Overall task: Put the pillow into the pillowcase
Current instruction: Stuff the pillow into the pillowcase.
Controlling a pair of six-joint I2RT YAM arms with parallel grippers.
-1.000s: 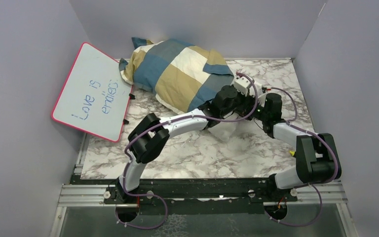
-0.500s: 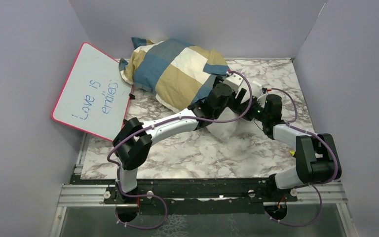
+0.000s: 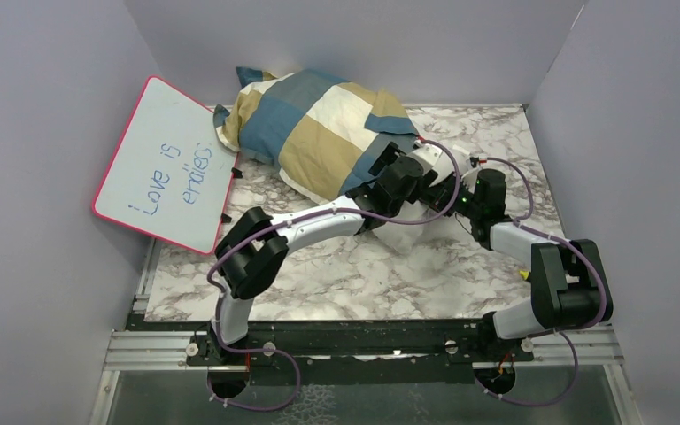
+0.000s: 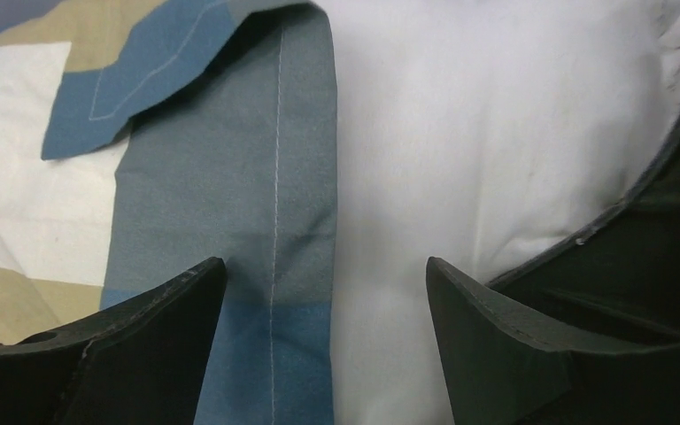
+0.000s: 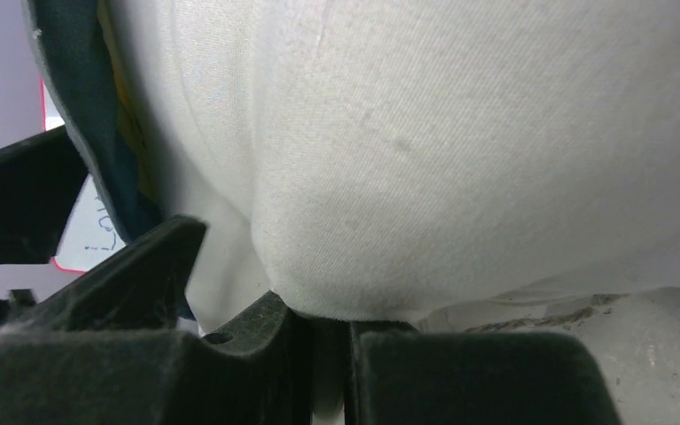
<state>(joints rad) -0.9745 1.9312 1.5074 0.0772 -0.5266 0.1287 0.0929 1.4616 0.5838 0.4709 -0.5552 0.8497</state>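
The checked pillowcase point(image 3: 319, 124) lies at the back of the table with most of the pillow inside. A white end of the pillow point(image 3: 403, 232) sticks out at its near right opening. My left gripper point(image 3: 405, 174) hovers open over that opening. In the left wrist view the left gripper point(image 4: 326, 301) straddles the blue stitched hem of the pillowcase point(image 4: 230, 204) and the bare pillow point(image 4: 478, 133), gripping neither. My right gripper point(image 3: 450, 190) is shut on the pillow; the right wrist view shows the right gripper point(image 5: 328, 354) pinching a fold of the pillow point(image 5: 460, 150).
A pink-rimmed whiteboard point(image 3: 166, 164) with blue writing leans against the left wall. Grey walls enclose the marble table point(image 3: 336, 274) on three sides. The two arms cross close together near the pillowcase opening.
My left gripper has opened, let go of the pillow and drawn back to the left and nearer. The right gripper keeps its hold on the pillow.
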